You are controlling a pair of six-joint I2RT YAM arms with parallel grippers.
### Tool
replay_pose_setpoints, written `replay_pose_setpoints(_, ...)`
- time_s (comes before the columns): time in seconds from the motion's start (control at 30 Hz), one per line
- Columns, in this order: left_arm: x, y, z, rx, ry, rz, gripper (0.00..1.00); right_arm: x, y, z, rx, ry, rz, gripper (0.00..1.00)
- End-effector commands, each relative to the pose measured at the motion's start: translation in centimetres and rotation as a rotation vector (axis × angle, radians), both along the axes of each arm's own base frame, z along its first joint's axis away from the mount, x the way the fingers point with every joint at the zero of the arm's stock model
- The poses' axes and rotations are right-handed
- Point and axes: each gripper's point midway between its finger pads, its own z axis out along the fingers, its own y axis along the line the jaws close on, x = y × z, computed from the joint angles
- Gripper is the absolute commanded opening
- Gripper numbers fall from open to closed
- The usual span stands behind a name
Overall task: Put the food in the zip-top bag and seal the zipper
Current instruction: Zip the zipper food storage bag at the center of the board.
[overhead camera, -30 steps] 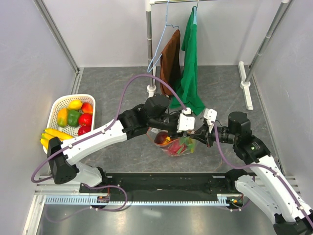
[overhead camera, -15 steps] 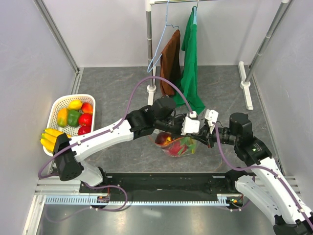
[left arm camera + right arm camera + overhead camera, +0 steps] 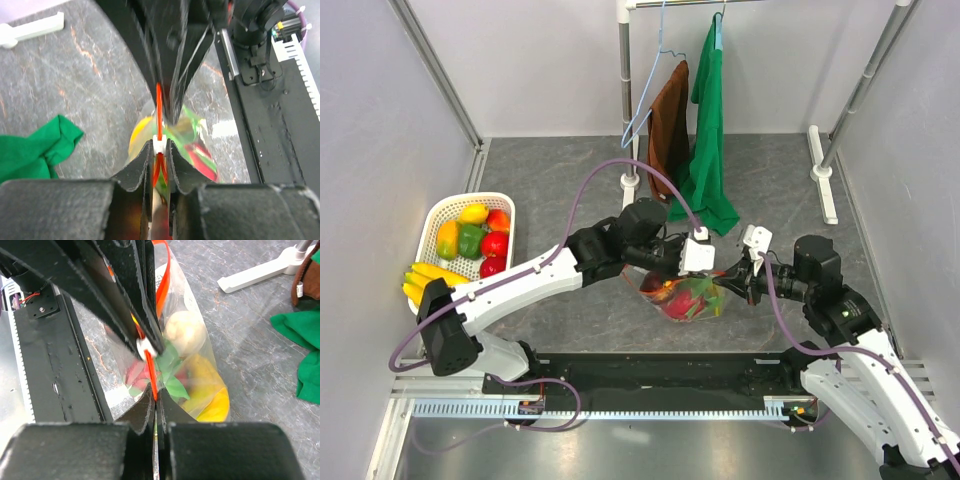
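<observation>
Two grippers meet over the middle of the table, both clamped on the same thin red-orange zipper (image 3: 158,97). The right gripper (image 3: 154,401) has its black ridged fingers pressed flat together on one end of the strip, which runs out from between the tips as a smooth glossy band. The left gripper (image 3: 159,151) is closed on the strip as well, with its toothed tips either side of the small white slider (image 3: 158,144) and touching it, so the two grippers sit just beside each other along the band. Below the strip bulges the bag (image 3: 685,298), clear and crinkly with bright glints. Inside it lie a whitish round piece (image 3: 184,330), a smooth yellow piece (image 3: 211,392), flat green leaf shapes (image 3: 172,374) and a red piece (image 3: 134,374) packed against one another. The table (image 3: 550,180) is grey with a mottled, stone-like finish. Well to the left stands a white lattice basket (image 3: 470,198) holding a green pepper (image 3: 470,240) and shiny red pieces (image 3: 496,244), with a yellow banana bunch (image 3: 428,277) hanging over its near rim. Farthest back, a soft green cloth (image 3: 708,150) and a brown cloth (image 3: 668,125) hang from a white rack (image 3: 627,90), the green one trailing onto the table.
</observation>
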Motion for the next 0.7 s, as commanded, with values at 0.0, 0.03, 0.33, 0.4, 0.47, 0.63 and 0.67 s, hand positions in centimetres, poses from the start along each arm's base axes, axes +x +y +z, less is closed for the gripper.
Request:
replay_pose_setpoints(0.0, 1.5, 2.9, -0.8, 0.057, -0.017, 0.080, 0.04, 0.5, -0.1, 3.5, 0.056, -0.101, -0.034, 0.00)
replay_pose_setpoints(0.03, 1.6, 3.2, -1.0, 0.065, -0.016, 0.088, 0.04, 0.6, -0.3, 3.5, 0.055, -0.104, -0.043, 0.00)
replay_pose_setpoints(0.33, 3.0, 7.1, -1.8, 0.120, -0.022, 0.167, 0.04, 2.4, -2.1, 2.9, 0.014, -0.108, -0.202, 0.00)
replay_pose_setpoints(0.4, 3.4, 7.8, -1.9, 0.129, -0.030, 0.183, 0.04, 2.9, -2.5, 2.8, 0.005, -0.109, -0.239, 0.00)
replay_pose_setpoints(0.47, 3.4, 8.5, -2.1, 0.140, -0.030, 0.190, 0.04, 3.1, -2.8, 2.8, 0.001, -0.113, -0.263, 0.00)
replay_pose_setpoints(0.63, 4.3, 10.2, -2.5, 0.167, -0.028, 0.229, 0.04, 3.6, -3.6, 2.6, -0.018, -0.122, -0.313, 0.00)
replay_pose_setpoints(0.67, 4.4, 10.6, -2.4, 0.169, -0.036, 0.232, 0.04, 3.7, -3.7, 2.6, -0.021, -0.124, -0.321, 0.00)
